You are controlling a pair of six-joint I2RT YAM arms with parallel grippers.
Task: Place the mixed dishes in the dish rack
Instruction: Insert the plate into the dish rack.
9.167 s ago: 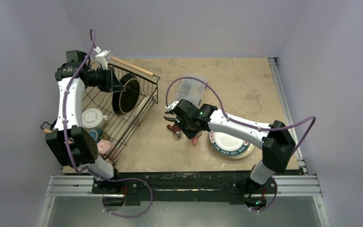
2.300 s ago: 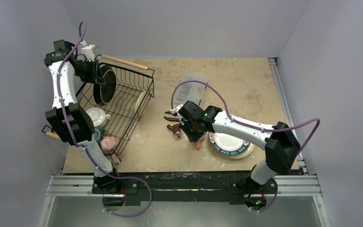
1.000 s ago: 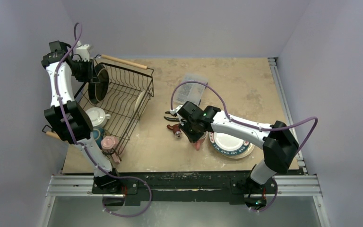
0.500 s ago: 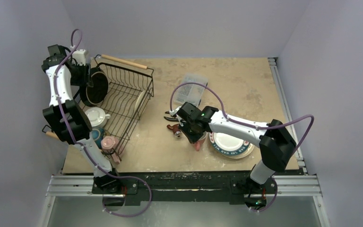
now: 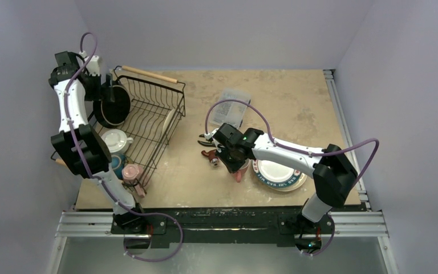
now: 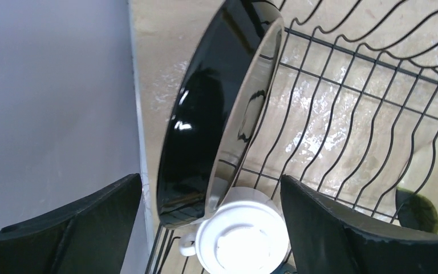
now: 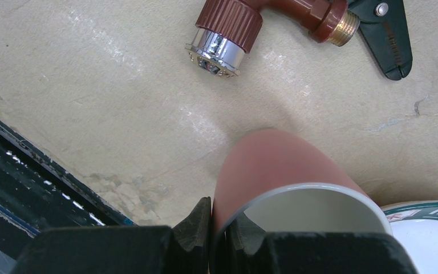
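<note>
Soft, even light; glare streaks on the glossy black plate (image 6: 205, 114); faint shadows.

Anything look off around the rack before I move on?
The dish rack sits skewed to the table edges, and the black dish in its far-left corner leans tilted on edge next to the white cup. Nothing looks spilled or broken.
</note>
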